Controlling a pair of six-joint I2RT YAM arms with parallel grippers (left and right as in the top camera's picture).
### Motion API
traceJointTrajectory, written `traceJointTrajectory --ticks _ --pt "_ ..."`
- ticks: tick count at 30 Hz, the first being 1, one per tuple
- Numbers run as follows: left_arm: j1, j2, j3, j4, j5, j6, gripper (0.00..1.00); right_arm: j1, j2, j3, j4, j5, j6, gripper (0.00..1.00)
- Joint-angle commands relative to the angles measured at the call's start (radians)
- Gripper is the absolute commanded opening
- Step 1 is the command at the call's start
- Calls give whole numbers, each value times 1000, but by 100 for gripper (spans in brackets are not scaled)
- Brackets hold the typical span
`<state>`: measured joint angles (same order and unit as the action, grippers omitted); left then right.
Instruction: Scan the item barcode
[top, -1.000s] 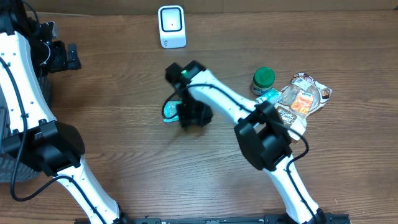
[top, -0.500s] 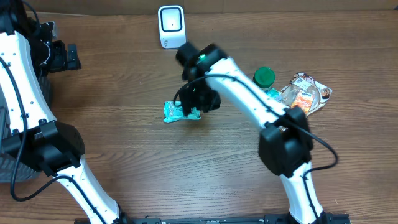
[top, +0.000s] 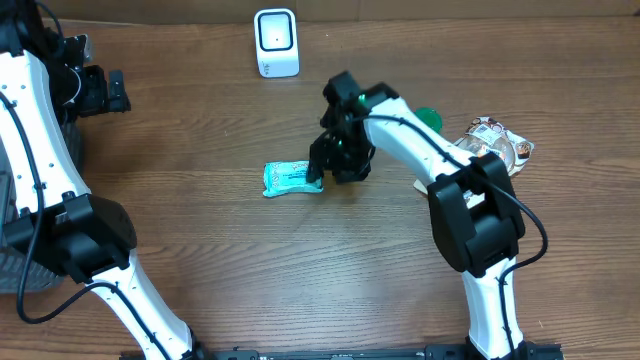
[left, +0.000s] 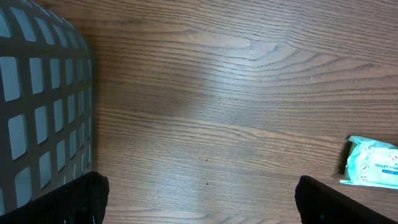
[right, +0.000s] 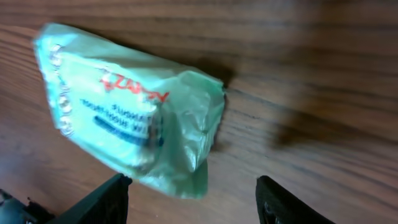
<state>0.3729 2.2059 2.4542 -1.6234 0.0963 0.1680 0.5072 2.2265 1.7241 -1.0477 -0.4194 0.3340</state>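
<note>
teal packet (top: 292, 179) lies flat on the wooden table (top: 200, 240), out in front of the white scanner (top: 276, 43) and well apart from it, its long side running left to right

close up from the right wrist, the packet (right: 130, 118) is soft mint-green plastic, crinkled and puffed, with a loose flap of wrapper bunched at the end nearest the fingers; there's a pale panel on top with red lettering and a dark blue band under it, and the small print is too blurred to read

right gripper (top: 335, 165) hangs just beside the packet's end, on the far side from the scanner's left, jaws parted and clamping nothing; its two dark fingertips (right: 112, 196) frame bare wood below the wrapper's edge

left gripper (left: 199, 208) is off to the scanner's left, spread wide with nothing between its tips, next to a grey slotted basket (left: 37, 112); the packet (left: 371, 163) peeks in at the edge of its view

right of the scanner and nearer the robot, a green-capped jar (top: 428, 120) sits by a heap of snack packs (top: 495, 150)
</note>
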Motion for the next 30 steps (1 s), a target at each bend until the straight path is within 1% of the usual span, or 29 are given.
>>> traceJointTrajectory --ticks 1,2,4,10,14,19,20,26,30 --pt "-7 -16 19 2 5 8 100 5 0 -64 72 -82 41 62" --pt "-7 -16 19 2 5 8 100 12 0 -102 134 -104 79 62" --pt "-7 -16 19 2 4 8 100 18 0 -130 181 -106 103 61" --pt "-7 -16 19 2 4 8 100 34 5 -217 328 -106 211 48" --pt "-7 -16 19 2 5 8 100 36 7 -257 365 -57 266 23" --pt "-7 -16 19 2 4 8 100 34 6 -257 365 -27 265 6" --pt "-7 -16 19 2 5 8 100 32 6 -256 366 -27 264 4" --pt "-7 -16 19 2 5 8 99 17 -57 -221 322 -15 177 4" --pt "-7 -16 19 2 4 8 100 14 -159 -167 233 119 142 4"
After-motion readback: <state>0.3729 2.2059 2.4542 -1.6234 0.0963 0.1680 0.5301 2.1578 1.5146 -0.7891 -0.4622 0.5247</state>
